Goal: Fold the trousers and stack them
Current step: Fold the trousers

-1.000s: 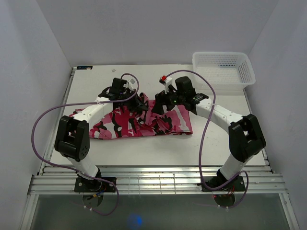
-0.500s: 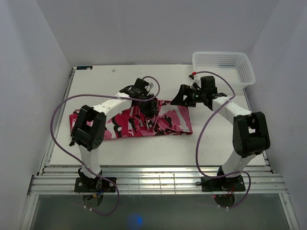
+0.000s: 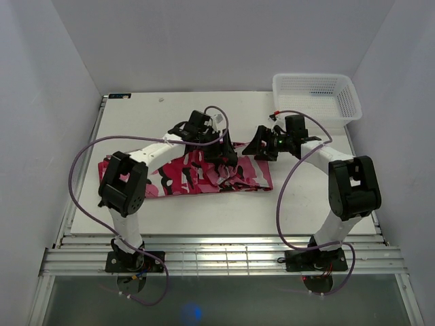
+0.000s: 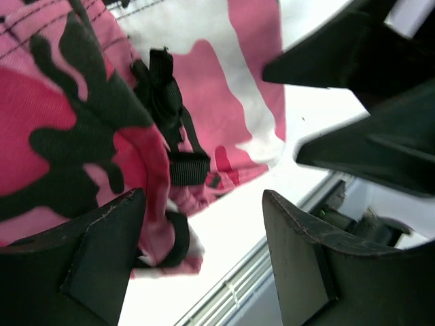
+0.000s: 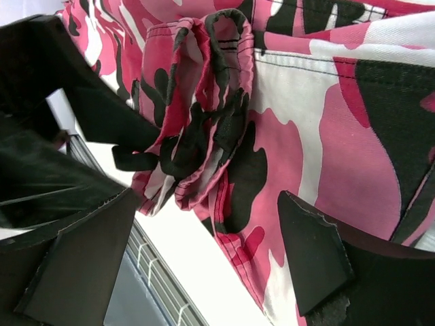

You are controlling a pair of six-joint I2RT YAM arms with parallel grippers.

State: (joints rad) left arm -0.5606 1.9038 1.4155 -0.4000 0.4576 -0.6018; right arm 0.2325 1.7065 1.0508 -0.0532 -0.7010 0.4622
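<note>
**Trousers Lying Across Table Centre, Both Grippers Open**

The white table (image 3: pixel 204 210) is carrying the camouflage trousers (image 3: pixel 180 175), which are lying flattened across its centre and bunching at the right end. The white mesh basket (image 3: pixel 316 95) is sitting at the far right corner, well apart. The left gripper (image 4: pixel 204 204) is hanging over the bunched cloth, jaws spread, gripping nothing. The right gripper (image 5: pixel 204 217) is hanging beside it, jaws wide, empty.

Trousers (image 3: pixel 178 178) filled mid-frame; left arm (image 3: pixel 153 151) and right arm (image 3: pixel 319 155) crowded over their top edge. Basket (image 3: pixel 316 95) blocked upper right. Table (image 3: pixel 136 119) was open upper left and along the bottom.
</note>
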